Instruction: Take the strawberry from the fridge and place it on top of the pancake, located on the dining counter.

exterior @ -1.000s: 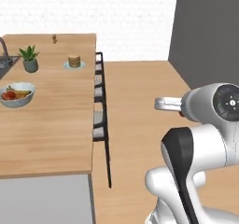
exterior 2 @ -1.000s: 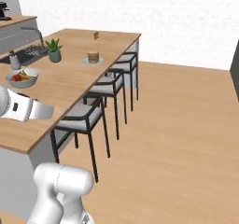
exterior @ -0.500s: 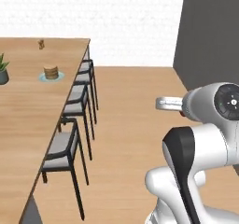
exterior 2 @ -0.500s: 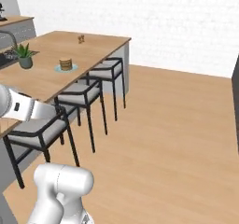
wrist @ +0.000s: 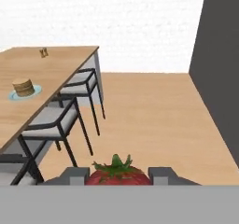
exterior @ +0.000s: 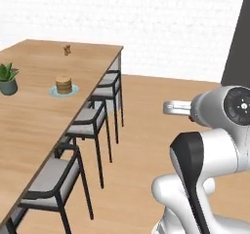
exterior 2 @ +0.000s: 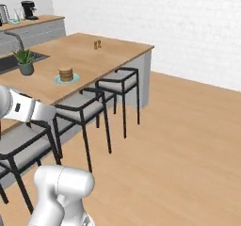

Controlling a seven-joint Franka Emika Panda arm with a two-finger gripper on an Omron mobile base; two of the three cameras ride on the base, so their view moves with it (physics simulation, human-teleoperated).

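The two-finger gripper (wrist: 119, 175) is clamped on the small red strawberry (wrist: 118, 173). The tan-brown pancake stack on its pale blue-green plate (wrist: 23, 87) sits at ten o'clock on the light wood-grain dining counter (wrist: 42, 73).

The dining counter (exterior 2: 94, 58) runs from lower left toward the white brick wall, with black stools (exterior 2: 117, 86) along its near edge. The pancake (exterior 2: 66, 74) sits on its pale plate near that edge, between a potted plant (exterior 2: 24, 61) and a small brown shaker (exterior 2: 97, 44). A coffee machine (exterior 2: 29, 9) stands on the far wall counter.

Glossy white rounded arm (exterior: 210, 155) with black joint bands, a round dark end cap.
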